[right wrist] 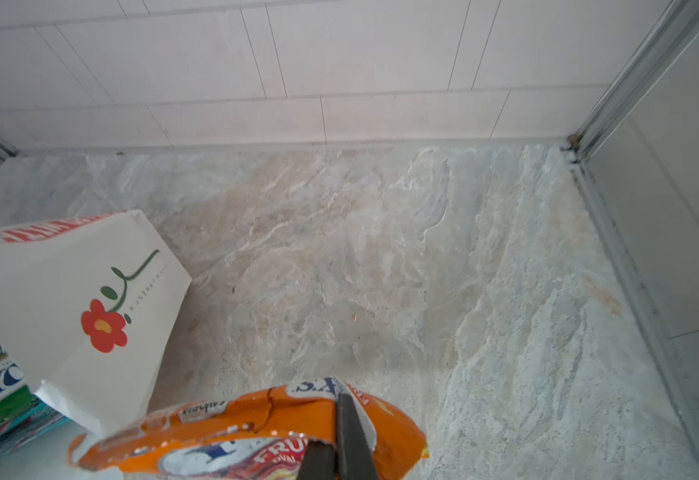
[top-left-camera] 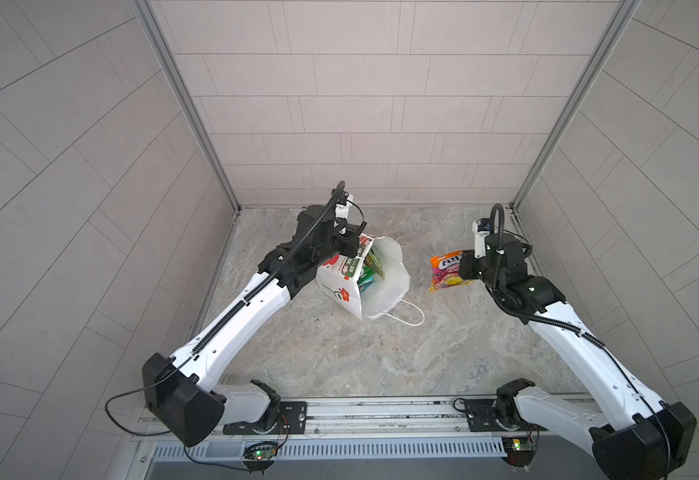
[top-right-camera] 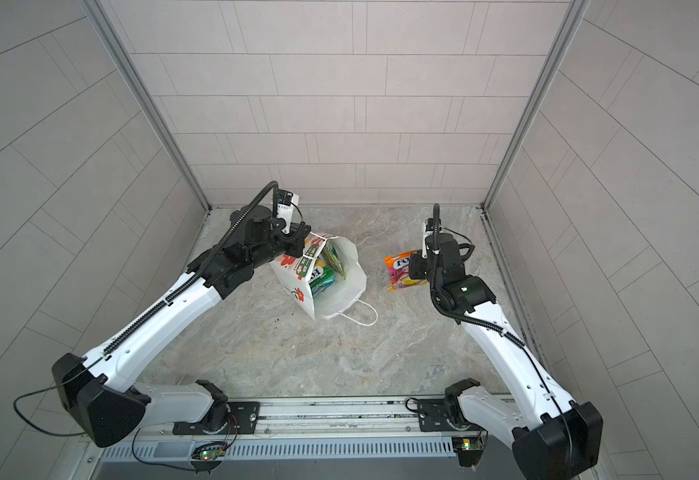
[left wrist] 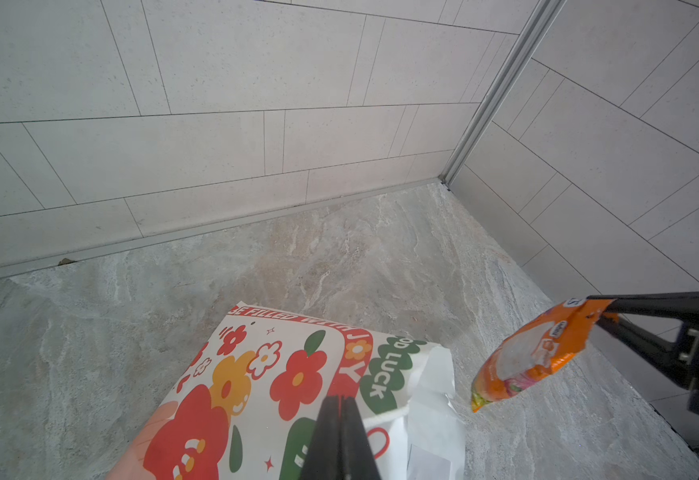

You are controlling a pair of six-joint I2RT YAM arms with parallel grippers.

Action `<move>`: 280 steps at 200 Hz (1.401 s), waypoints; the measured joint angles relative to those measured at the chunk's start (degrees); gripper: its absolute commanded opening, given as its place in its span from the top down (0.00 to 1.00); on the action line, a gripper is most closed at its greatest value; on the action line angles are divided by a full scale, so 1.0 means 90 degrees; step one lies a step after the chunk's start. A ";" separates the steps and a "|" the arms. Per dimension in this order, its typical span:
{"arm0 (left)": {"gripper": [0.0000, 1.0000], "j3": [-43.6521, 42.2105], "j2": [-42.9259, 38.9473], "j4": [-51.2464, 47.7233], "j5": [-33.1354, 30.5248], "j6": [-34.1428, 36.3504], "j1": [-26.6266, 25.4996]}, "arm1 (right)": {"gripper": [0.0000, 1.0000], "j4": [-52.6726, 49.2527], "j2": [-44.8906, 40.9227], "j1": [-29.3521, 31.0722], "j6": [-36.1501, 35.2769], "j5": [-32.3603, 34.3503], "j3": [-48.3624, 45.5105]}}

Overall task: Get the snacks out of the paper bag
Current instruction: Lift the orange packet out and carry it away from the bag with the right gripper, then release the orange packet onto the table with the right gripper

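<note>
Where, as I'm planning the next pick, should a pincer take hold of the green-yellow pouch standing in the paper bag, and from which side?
Probably the top edge of the green-yellow pouch, coming from above through the open mouth of the paper bag. The pouch stands on edge inside, its flat faces hemmed in by the walls and a teal pouch, so only that thin upper rim is exposed.

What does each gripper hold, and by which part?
Right gripper pinches the orange pouch at one end seam; left gripper, the paper bag by its rim.

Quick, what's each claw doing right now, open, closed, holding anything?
Left claw: closed, pinching the paper bag at its rim.
Right claw: closed, holding the orange pouch by its edge.
</note>
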 measured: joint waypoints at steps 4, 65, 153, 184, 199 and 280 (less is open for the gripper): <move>1.00 -0.0002 0.0000 0.0000 -0.0002 0.0002 0.0000 | 1.00 0.0022 0.0063 -0.0024 0.0036 -0.0085 -0.0039; 1.00 -0.0041 -0.0007 0.0022 -0.0017 0.0002 0.0000 | 1.00 0.1299 0.1656 -0.0704 0.0804 -0.1472 -0.0262; 1.00 -0.0085 -0.0007 0.0075 0.0080 0.0002 0.0000 | 1.00 0.2178 0.4155 -0.2045 0.1440 -0.3055 0.0945; 1.00 -0.0085 -0.0007 0.0102 0.0104 0.0002 0.0000 | 1.00 0.2178 0.4673 -0.2283 0.1494 -0.3140 0.1231; 1.00 -0.0085 -0.0007 0.0112 0.0107 0.0002 0.0002 | 1.00 0.2178 0.4862 -0.2356 0.1513 -0.3140 0.1375; 1.00 -0.0085 -0.0007 0.0124 0.0129 0.0005 0.0002 | 1.00 0.2127 0.5525 -0.2594 0.1792 -0.2793 0.1817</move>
